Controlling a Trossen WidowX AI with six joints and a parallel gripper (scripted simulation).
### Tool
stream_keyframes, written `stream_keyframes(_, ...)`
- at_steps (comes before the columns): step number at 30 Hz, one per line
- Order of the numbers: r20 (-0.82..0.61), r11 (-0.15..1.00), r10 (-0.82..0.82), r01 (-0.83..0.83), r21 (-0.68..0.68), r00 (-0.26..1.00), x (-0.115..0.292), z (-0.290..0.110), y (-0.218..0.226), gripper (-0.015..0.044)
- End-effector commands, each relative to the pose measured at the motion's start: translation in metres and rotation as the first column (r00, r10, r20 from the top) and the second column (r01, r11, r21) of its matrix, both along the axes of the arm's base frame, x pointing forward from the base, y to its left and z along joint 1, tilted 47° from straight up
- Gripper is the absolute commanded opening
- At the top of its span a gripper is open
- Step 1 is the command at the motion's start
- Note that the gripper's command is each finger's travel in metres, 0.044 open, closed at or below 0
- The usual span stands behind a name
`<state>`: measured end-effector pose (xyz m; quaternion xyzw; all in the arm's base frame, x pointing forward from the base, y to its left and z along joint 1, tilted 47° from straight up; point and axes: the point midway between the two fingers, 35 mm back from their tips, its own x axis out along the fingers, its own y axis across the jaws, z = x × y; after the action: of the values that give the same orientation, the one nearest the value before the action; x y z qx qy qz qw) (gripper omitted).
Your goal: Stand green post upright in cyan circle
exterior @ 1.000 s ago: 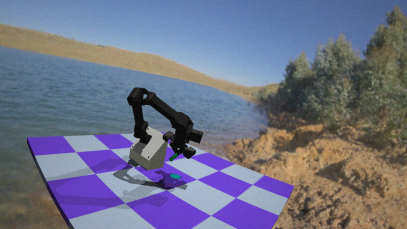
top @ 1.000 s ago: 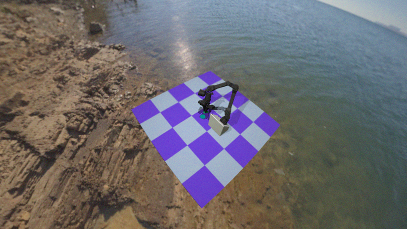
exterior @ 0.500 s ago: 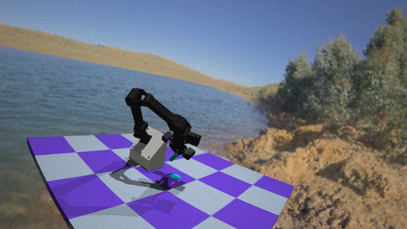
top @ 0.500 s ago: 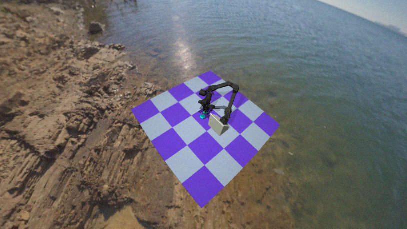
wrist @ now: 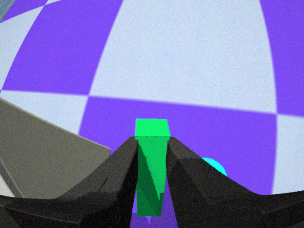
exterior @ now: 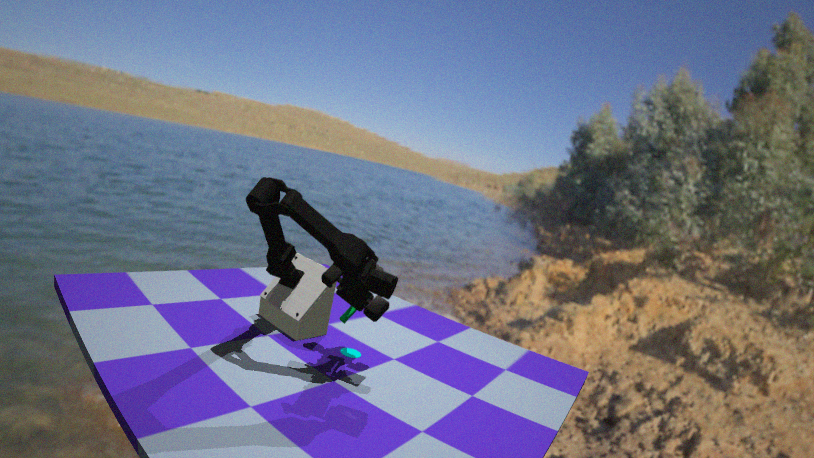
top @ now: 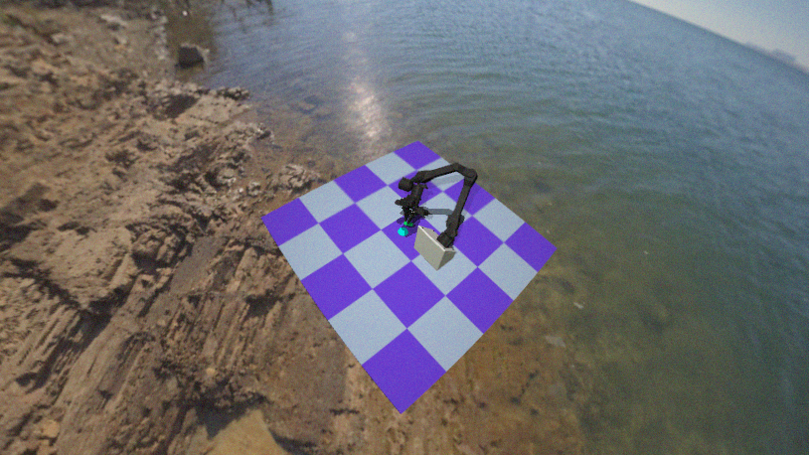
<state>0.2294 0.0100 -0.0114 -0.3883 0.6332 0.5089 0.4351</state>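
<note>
The green post [top: 407, 224] [exterior: 346, 315] [wrist: 152, 128] is held in my gripper [exterior: 351, 308] [wrist: 151, 144], which is shut on it. In the exterior view the post is tilted, its lower end pointing down and left, and hangs above the table. The cyan circle [top: 403, 231] [exterior: 351, 353] [wrist: 215, 166] lies flat on a purple square below the gripper. In the wrist view the circle is to the right of the post, partly hidden behind the right finger. Part of the post is hidden by the fingers in the top and exterior views.
The grey wedge-shaped base block [top: 432, 248] [exterior: 313, 320] [wrist: 45, 155] stands close beside the gripper and shows at the left of the wrist view. The purple and pale blue checkered table top [top: 404, 368] [exterior: 472, 364] carries the arm's shadows in the exterior view.
</note>
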Motion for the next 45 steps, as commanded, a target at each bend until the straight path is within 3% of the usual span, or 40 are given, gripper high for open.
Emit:
stream_keyframes(1, 0.011, 0.999, -0.005, 0.004, 0.041, 1.0, -0.001, 0.001, 0.0, 0.0023)
stream_keyframes(45, 0.136, 0.937, -0.058, 0.007, 0.348, 0.989, 0.006, 0.012, -0.003, 0.0023)
